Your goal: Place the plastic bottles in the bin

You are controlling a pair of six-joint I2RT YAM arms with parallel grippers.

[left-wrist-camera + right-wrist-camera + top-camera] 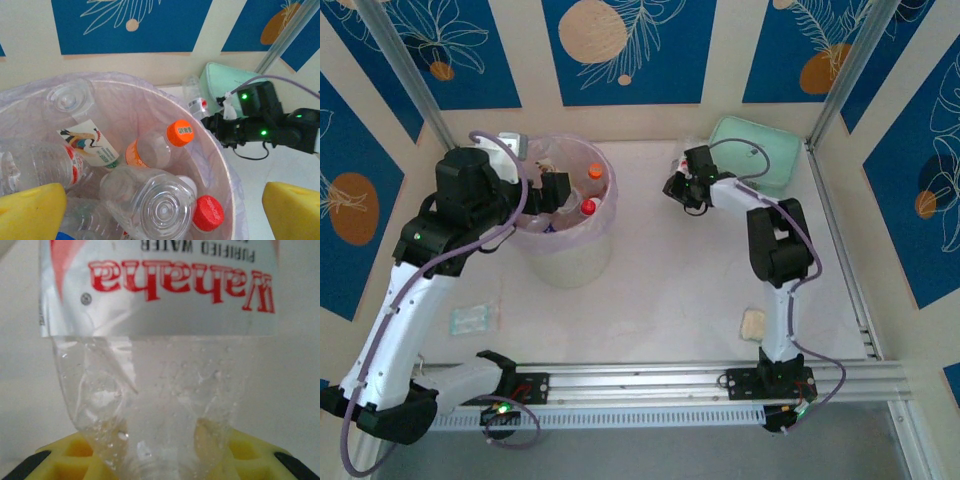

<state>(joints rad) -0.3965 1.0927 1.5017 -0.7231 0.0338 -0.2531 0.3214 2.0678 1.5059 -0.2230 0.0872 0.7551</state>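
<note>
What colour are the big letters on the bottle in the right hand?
Red. The bottle shows best in the right wrist view.

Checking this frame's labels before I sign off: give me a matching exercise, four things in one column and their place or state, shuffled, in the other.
Things:
1. left gripper
2. right gripper
3. orange-capped bottle
4. mint-green case

Place or state:
a. shut on the Wahaha bottle
b. inside the bin
c. far right corner of the table
d. open, above the bin

Pairs: 1-d, 2-a, 3-b, 4-c.
</note>
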